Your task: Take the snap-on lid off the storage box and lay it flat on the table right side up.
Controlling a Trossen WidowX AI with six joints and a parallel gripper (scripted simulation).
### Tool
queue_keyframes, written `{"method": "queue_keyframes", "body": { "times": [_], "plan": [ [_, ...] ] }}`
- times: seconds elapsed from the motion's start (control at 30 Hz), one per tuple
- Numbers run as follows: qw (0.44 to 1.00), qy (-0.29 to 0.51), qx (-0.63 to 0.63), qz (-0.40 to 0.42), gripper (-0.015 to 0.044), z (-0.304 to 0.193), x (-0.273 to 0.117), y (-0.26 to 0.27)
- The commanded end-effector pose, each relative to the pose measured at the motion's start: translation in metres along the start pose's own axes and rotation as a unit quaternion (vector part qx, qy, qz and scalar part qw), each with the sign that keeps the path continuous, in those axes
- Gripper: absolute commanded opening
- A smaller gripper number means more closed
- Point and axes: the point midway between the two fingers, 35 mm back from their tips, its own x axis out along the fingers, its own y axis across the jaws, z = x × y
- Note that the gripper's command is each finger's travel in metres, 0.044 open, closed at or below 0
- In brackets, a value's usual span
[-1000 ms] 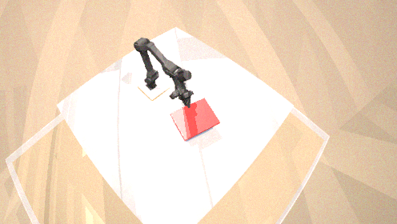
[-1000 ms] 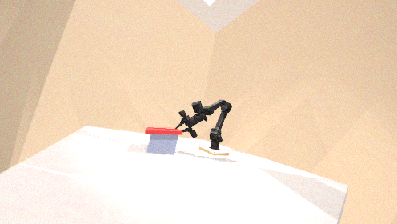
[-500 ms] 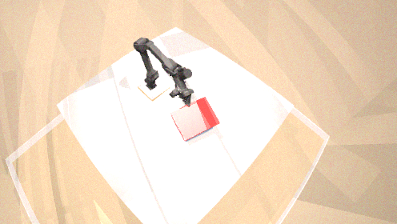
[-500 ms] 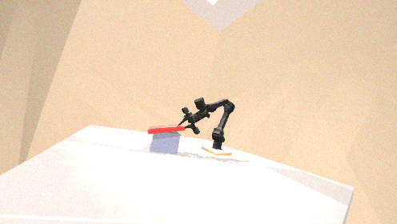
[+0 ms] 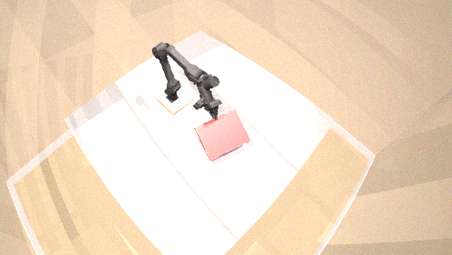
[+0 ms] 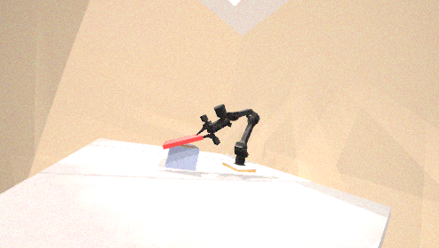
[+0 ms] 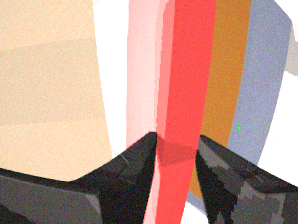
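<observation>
The red lid (image 5: 222, 137) (image 6: 180, 142) (image 7: 189, 65) is tilted over the blue-grey storage box (image 6: 182, 159) (image 7: 262, 65). Its edge on the arm's side is raised, and its far edge is low at the top of the box's far side. An orange-brown band (image 7: 231, 60) shows between lid and box. The box stands upright on the table and is mostly hidden under the lid in the top view. My gripper (image 5: 216, 117) (image 6: 200, 135) (image 7: 175, 141) is shut on the lid's raised edge, one fingertip on each side of it.
The white table (image 5: 173, 191) (image 6: 177, 208) extends around the box. The arm's base plate (image 5: 174, 112) (image 6: 238, 168) sits behind the box, on the arm's side. The arm reaches over the table between base and lid.
</observation>
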Motion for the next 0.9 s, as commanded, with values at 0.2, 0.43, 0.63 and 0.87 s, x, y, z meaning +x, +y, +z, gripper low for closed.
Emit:
{"method": "queue_keyframes", "body": {
  "times": [0.2, 0.43, 0.63, 0.87],
  "plan": [
    [1.0, 0.002, -0.001, 0.004, 0.0, -0.001, -0.006, 0.016],
    [1.0, 0.002, -0.001, 0.004, 0.0, -0.001, -0.011, 0.023],
    [1.0, 0.002, -0.001, 0.004, 0.0, -0.001, -0.016, 0.029],
    [1.0, 0.002, -0.001, 0.004, 0.0, -0.001, -0.022, 0.036]
  ]
}}
